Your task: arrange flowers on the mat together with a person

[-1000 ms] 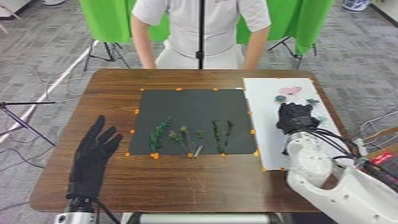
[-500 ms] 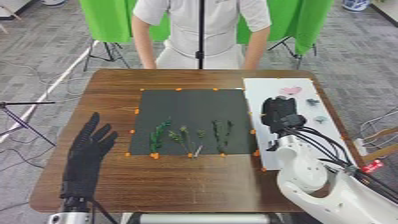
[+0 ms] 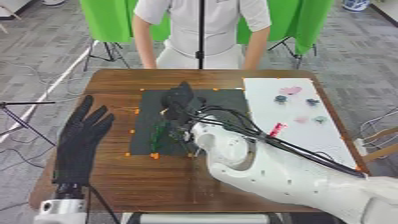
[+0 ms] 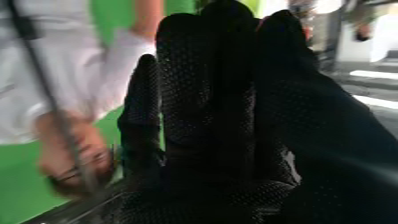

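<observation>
Green leafy sprig (image 3: 157, 137) flat at eight o'clock on dark rectangular mat (image 3: 151, 102), small pink and blue-grey flowers (image 3: 290, 90) toward twelve on white sheet (image 3: 261, 90).

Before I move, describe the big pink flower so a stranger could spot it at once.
On the table, find the white sheet right of the dark mat. The big pink flower lies near the sheet's far edge. It lies beyond the blue-grey flowers and is larger than the paler pink one.
</observation>
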You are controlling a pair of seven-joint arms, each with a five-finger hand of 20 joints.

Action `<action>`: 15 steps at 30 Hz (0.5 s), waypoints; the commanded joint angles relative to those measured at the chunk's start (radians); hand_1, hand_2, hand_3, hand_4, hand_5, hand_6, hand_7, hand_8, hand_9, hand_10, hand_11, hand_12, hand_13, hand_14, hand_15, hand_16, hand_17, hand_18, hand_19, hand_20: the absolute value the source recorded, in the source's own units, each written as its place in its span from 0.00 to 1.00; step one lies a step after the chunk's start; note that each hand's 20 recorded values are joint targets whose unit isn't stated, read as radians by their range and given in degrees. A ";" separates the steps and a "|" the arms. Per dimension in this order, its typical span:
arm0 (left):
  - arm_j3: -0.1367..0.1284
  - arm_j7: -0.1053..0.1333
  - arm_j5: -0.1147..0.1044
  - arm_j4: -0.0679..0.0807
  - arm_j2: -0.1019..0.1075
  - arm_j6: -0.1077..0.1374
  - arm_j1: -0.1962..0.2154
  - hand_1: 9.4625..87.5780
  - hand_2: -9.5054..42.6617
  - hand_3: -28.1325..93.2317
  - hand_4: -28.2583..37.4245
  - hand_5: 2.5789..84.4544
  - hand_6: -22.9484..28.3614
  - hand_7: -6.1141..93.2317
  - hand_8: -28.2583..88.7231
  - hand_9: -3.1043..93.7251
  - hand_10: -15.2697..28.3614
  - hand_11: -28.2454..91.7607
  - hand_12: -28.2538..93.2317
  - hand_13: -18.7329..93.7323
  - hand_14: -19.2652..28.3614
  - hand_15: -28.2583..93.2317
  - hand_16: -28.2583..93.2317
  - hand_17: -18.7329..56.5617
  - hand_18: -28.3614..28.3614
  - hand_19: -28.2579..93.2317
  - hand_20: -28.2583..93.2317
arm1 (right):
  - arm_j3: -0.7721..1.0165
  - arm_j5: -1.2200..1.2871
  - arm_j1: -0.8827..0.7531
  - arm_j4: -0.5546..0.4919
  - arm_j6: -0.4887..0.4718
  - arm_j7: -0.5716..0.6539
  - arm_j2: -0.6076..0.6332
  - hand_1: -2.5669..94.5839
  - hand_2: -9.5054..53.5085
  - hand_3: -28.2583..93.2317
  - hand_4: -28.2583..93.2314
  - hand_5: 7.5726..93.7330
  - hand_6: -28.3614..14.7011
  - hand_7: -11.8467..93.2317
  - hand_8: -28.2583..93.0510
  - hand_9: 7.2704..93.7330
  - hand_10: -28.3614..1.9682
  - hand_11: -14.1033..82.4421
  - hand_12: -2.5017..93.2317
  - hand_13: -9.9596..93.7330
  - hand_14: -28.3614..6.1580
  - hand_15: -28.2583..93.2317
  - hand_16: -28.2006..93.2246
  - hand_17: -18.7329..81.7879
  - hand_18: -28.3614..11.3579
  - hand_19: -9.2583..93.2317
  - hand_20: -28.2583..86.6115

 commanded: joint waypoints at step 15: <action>0.031 0.020 0.013 -0.004 0.037 -0.003 -0.069 0.15 0.27 0.86 0.00 0.27 0.44 0.18 0.16 0.32 0.65 0.32 0.33 0.36 0.79 0.42 0.22 0.10 0.90 0.60 0.29 | -0.092 -0.071 0.030 0.055 -0.181 0.015 -0.134 0.62 0.00 0.64 0.00 0.72 0.85 0.35 0.17 0.85 0.77 0.42 0.35 0.75 0.72 0.72 0.40 0.36 0.33 0.72 0.53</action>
